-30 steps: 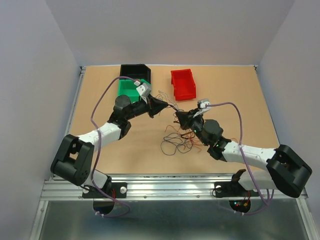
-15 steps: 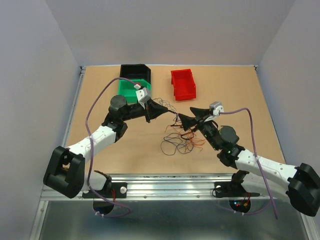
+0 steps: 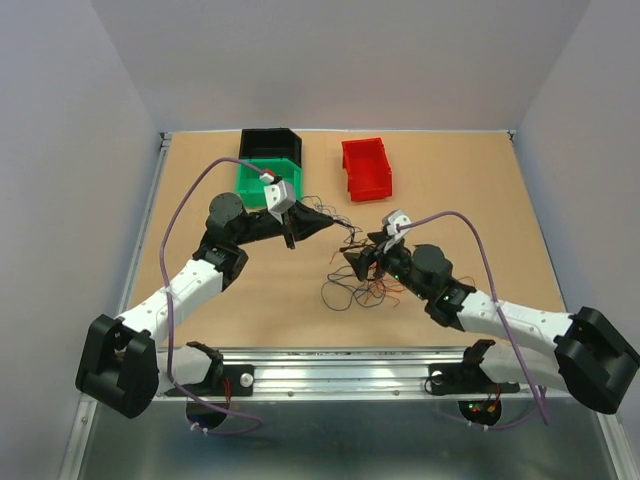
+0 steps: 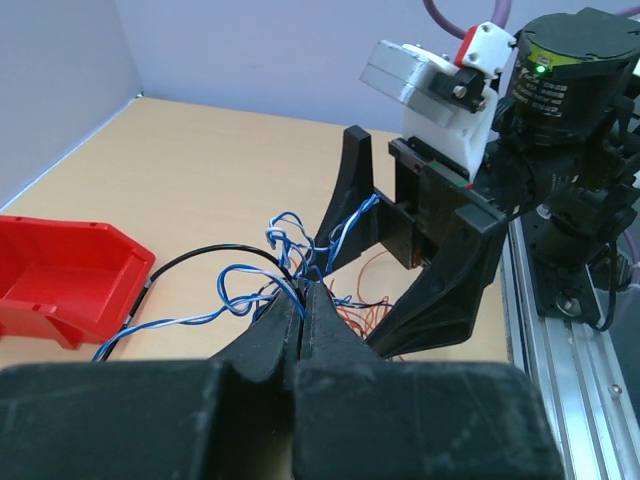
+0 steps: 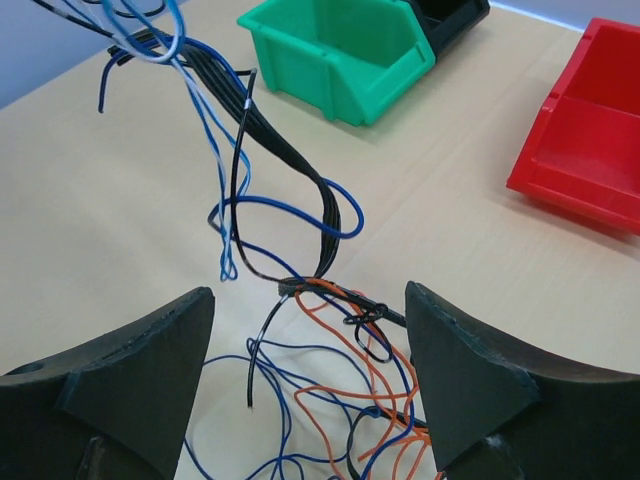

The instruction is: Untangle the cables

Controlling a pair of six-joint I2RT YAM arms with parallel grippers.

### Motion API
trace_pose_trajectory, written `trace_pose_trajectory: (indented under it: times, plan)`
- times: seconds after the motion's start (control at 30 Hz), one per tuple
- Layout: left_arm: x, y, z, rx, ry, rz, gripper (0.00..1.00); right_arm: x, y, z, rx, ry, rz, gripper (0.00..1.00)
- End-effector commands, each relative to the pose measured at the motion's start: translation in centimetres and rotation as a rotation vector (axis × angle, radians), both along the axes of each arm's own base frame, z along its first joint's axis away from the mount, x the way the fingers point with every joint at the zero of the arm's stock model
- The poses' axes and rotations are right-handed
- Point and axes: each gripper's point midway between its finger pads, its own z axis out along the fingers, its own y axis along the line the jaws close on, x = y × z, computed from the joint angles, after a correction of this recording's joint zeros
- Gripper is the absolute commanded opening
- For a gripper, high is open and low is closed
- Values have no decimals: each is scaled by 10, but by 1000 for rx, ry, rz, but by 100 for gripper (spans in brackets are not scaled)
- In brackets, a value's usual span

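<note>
Holding limp, feather-light cables [image 5: 300, 200] above the table [image 3: 460, 180]
Left jaws pinch them; right jaws spread wide; best taken at the black knot [image 5: 362, 312].

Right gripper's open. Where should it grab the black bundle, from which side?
Probably grip the black bundle just above the knot where the orange wires branch off: strands run tight together there. Approach from the right arm's side; the right gripper straddles that spot, jaws open.

Red bin [image 5: 570, 200] partly off-frame
</note>
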Motion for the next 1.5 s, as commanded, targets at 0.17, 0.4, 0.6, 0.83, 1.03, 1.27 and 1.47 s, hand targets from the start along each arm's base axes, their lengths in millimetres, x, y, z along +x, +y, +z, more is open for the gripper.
trace_pose_trajectory:
  times: [0.17, 0.4, 0.6, 0.83, 1.03, 1.27, 1.47]
  plan:
    - [-12, 3, 14, -17, -68, -37, 0, 29, 17, 49, 160, -144, -62, 68]
    - [-12, 4, 14, -12, -75, -30, 0, 28, 13, 48, 165, -146, -72, 69]
    - [-7, 7, 13, -8, -75, -6, 0, 16, -2, 53, 162, -179, -79, 73]
    - [-9, 6, 14, -11, -68, -16, 0, 22, -14, 49, 127, -167, -145, 73]
    - [-10, 7, 16, -13, -68, -18, 0, 28, -7, 40, 97, -150, -142, 72]
    - [-12, 6, 16, -12, -63, -37, 0, 38, 13, 30, 68, -124, -101, 69]
    - [-12, 4, 13, -7, -48, -52, 0, 53, 39, 31, 109, -139, -68, 64]
